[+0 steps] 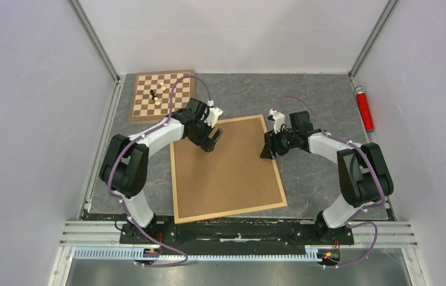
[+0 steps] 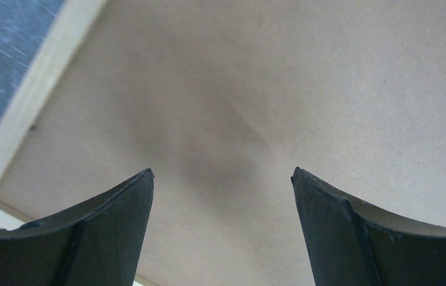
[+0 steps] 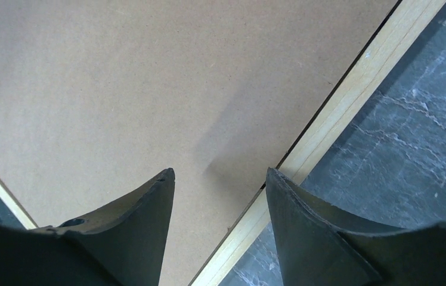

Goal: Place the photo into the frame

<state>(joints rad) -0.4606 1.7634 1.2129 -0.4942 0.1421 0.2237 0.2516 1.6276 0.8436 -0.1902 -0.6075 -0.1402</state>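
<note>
The frame (image 1: pixel 232 213) of light wood lies flat in the middle of the table, and a brown backing board (image 1: pixel 226 170) fills it. The photo is hidden. My left gripper (image 1: pixel 211 142) hangs open just above the board's upper left part, its jaws wide apart (image 2: pixel 222 174) with only board (image 2: pixel 304 89) between them and the frame's border (image 2: pixel 36 95) to the left. My right gripper (image 1: pixel 266 152) is open over the frame's right edge; in the right wrist view (image 3: pixel 220 173) one finger stands above the board (image 3: pixel 119 89), the other above the wooden border (image 3: pixel 352 95).
A checkered chessboard (image 1: pixel 161 95) with a few pieces (image 1: pixel 156 95) lies at the back left, close behind the left arm. A red cylinder (image 1: pixel 364 109) rests by the right wall. Metal rails run along the walls and the near edge.
</note>
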